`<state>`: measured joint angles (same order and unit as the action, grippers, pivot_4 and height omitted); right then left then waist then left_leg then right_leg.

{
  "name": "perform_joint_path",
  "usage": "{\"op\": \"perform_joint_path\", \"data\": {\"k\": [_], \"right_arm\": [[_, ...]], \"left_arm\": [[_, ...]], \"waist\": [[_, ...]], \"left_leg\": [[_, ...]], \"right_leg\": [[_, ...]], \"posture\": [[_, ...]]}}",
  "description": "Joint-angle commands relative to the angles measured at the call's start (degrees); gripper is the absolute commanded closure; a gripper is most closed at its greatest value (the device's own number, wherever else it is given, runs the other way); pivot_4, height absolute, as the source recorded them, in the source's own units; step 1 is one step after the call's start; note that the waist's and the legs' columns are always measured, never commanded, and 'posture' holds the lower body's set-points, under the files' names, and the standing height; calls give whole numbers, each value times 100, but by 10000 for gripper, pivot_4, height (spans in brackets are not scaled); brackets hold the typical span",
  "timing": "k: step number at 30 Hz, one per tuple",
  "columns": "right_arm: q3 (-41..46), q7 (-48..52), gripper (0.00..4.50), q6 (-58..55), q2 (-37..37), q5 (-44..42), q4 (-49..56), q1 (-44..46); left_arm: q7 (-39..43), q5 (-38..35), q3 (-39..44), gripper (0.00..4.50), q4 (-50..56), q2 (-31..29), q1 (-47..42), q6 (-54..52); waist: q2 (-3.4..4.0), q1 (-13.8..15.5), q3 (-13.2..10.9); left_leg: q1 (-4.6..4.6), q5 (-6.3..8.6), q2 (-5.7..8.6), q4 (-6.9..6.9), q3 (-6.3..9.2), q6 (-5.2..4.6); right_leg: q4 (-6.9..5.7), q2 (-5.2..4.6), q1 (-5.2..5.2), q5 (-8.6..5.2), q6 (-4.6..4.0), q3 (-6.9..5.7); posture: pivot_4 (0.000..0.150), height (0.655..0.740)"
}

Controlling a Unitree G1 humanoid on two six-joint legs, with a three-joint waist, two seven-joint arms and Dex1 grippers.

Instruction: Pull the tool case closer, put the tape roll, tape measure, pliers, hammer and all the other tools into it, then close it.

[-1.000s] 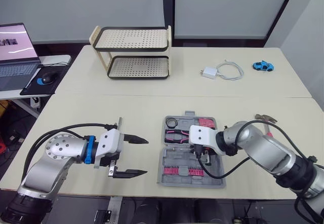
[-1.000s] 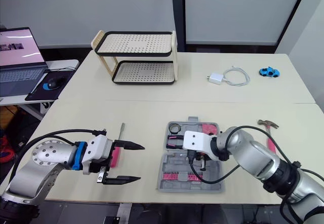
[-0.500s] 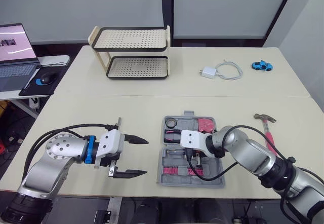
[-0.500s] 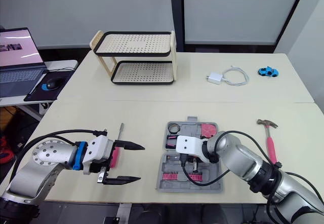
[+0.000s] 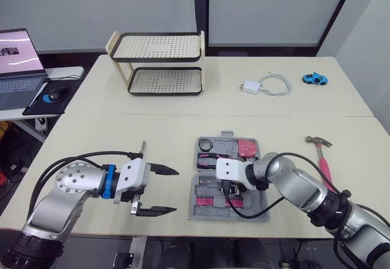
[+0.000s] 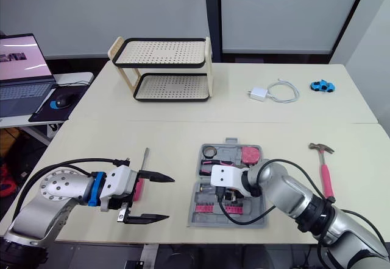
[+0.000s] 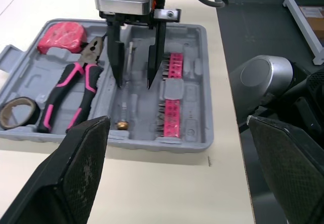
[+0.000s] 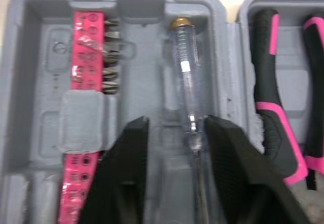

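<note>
The tool case (image 7: pixel 195 127) lies open at the middle of the table's front edge. The tape roll (image 7: pixel 19 111), pliers (image 7: pixel 76 89) and tape measure (image 7: pixel 62 36) sit in its rear half. The right gripper (image 7: pixel 134 82) reaches down into the front half, jaws apart on either side of a clear-handled screwdriver (image 8: pixel 185 87) lying in its groove, gripping nothing.

From here this looks like the seating of that screwdriver. To do it well, I'd have the gripper rise straight up, so neither finger catches the shaft and tips it out of the groove. The screwdriver has to lie flat or the lid won't shut.

The left gripper (image 5: pixel 173 189) hangs released near the front left corner, above a pink-handled tool (image 6: pixel 139 188). The hammer (image 5: pixel 323 162) lies towards the right edge, apart from the case. Both are not yet packed.
</note>
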<state>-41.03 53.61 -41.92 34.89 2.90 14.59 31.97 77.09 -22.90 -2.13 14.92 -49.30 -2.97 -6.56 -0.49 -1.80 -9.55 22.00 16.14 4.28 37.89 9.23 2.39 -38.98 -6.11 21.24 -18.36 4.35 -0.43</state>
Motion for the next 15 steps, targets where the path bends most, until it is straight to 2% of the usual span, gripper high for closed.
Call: {"op": "perform_joint_path", "data": {"k": [1,9,12,15], "right_arm": [[471,182,20732,-119,150,-203,588,21],[931,245,20732,-161,326,-408,1030,-164],[1008,102,26808,51,234,-383,922,-315],[979,-12,36762,221,158,-331,760,-425]], "left_arm": [[-13,-2,-3,0,57,6,-35,51],[-30,-24,-10,0,76,29,-57,0],[-24,-31,-23,0,65,43,-102,-20],[-8,-31,-23,0,57,42,-117,-26]], "waist": [[0,1,0],[0,3,0],[0,3,0],[0,2,0]], "left_leg": [[0,0,0,0,0,0],[0,1,0,-2,0,-1],[0,1,0,-2,-1,-1],[0,0,-1,-2,0,0]], "right_leg": [[0,0,0,0,0,0],[1,0,0,0,0,0],[1,0,-1,0,0,0],[1,0,-1,0,0,-1]], "posture": [[1500,7400],[1500,7400],[1500,7400],[1500,7400]]}}
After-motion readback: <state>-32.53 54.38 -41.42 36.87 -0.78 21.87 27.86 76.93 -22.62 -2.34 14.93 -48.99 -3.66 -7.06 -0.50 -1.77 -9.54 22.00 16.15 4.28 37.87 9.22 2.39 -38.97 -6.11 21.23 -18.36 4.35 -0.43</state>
